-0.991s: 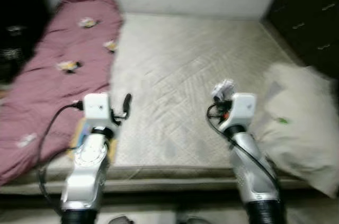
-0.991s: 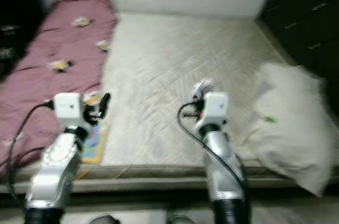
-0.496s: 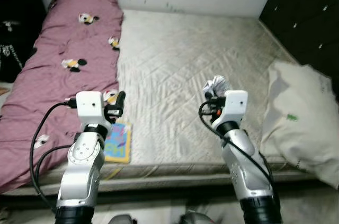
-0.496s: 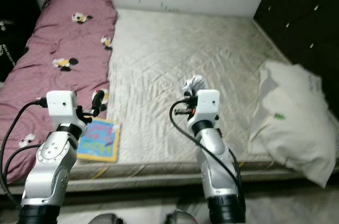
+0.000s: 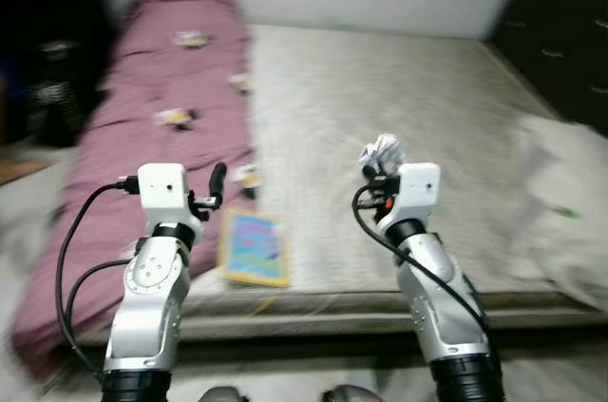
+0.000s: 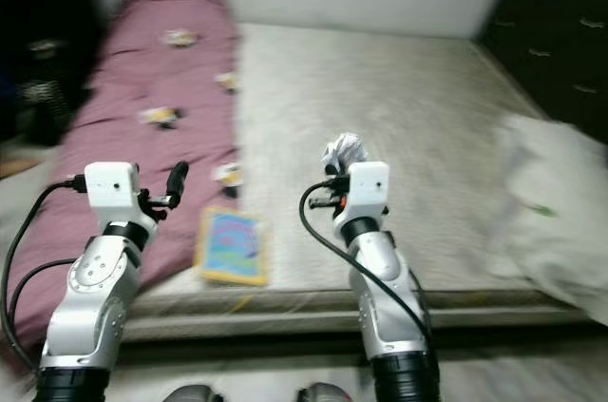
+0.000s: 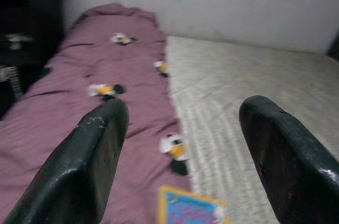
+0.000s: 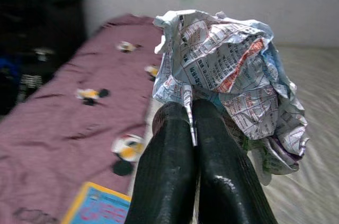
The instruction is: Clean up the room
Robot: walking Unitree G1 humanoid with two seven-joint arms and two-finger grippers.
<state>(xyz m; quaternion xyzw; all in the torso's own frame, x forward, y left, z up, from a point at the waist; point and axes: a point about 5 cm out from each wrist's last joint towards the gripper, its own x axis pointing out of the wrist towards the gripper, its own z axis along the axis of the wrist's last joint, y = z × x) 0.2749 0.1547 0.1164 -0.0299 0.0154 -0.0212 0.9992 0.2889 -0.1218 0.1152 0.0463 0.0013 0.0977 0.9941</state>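
My right gripper (image 8: 192, 128) is shut on a crumpled ball of printed paper (image 8: 228, 70), held up over the front part of the bed; the paper ball (image 5: 382, 151) pokes out above the wrist. My left gripper (image 7: 180, 123) is open with nothing between its fingers (image 7: 100, 150), raised over the maroon blanket's near end (image 5: 218, 177). A colourful flat book (image 5: 255, 247) lies on the mattress near the front edge, between the two arms.
A maroon blanket (image 5: 161, 126) with cartoon prints covers the bed's left side. The grey quilted mattress (image 5: 399, 79) spreads right. A white pillow (image 5: 570, 202) lies at the right edge. Dark furniture (image 5: 570, 22) stands to the right, and a dark area (image 5: 47, 60) to the left.
The whole view has swung left, so bed, book and pillow sit further right in the picture. Both arms have swung along with the view; the right gripper still holds the paper ball.
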